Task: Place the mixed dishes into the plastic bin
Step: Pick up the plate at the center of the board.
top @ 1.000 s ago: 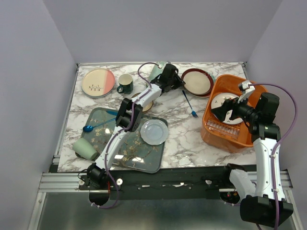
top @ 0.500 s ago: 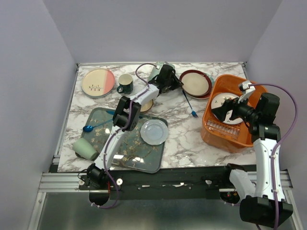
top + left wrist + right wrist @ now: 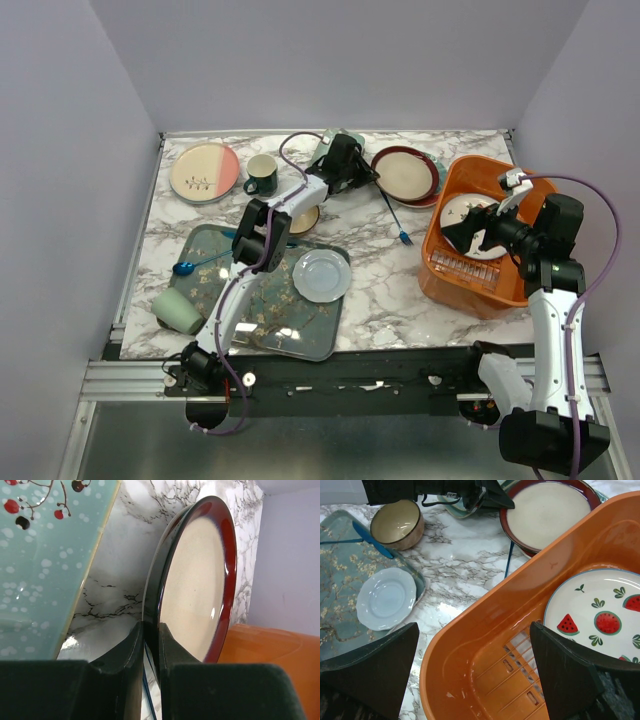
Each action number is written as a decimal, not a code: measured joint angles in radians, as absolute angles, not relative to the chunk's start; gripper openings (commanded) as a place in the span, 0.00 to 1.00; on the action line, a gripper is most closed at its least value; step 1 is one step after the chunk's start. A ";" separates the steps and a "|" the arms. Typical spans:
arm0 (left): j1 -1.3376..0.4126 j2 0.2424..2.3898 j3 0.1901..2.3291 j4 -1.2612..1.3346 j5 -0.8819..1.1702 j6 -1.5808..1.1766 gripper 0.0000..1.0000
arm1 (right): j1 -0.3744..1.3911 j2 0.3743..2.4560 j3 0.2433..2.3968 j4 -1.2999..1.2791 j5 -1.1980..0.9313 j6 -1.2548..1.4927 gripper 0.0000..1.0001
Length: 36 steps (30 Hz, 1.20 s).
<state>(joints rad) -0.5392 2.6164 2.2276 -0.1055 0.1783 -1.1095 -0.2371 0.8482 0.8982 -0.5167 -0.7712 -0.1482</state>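
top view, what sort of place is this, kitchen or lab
Probably a lab test cell, not a kitchen: plain grey walls box in a marble-look table, and the left arm and right arm are bolted to a metal rail at its near edge.

No readable text, label, brand, number or sign on anything in view.

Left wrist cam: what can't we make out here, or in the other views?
- Red-rimmed plate: left wrist view, near rim hidden by the left gripper; lifted or resting, cannot tell.
- Mint dish: cut off by frame edges there; mostly under the left arm in the top view.
- Brown bowl: top view, partly behind the left arm.
- Watermelon plate: right wrist view, cut by the edge and the right gripper.
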 measured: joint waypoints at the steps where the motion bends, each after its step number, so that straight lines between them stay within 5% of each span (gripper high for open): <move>1: -0.538 2.616 2.226 -0.104 0.181 -1.111 0.00 | -0.237 0.848 0.898 -0.517 -0.771 -0.148 1.00; 36: -0.509 2.370 1.936 0.025 0.232 -1.151 0.00 | -0.238 0.839 0.875 -0.519 -0.882 -0.205 1.00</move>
